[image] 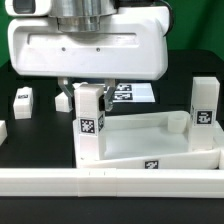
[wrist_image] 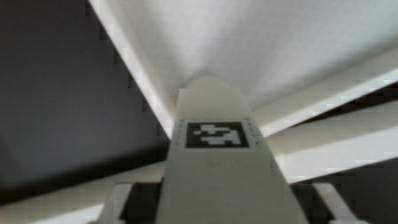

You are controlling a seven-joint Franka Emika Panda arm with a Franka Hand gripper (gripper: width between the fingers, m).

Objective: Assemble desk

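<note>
- Nearest, a long low white rail (image: 110, 182) runs along the whole front edge of the black work desk (image: 40, 140) and closes off that side.
- Just behind it lies the desk top (image: 150, 142), a white rimmed tray. Open dark surface shows mostly to the exterior view's left.
- At its left corner the held leg (image: 90, 125) stands upright. Its foot is hidden, so I cannot tell whether it is seated.
- A second leg (image: 205, 108) stands upright by the right corner; touching or apart is unclear.
- The jaws (image: 88, 92) are clamped on the held leg's upper end, though the wrist view is blurred.
- Farther back are a third leg (image: 22, 98) and a fourth leg (image: 65, 101). The marker board (image: 137, 93) lies partly hidden there.
- The arm points straight down, its top cut off.
</note>
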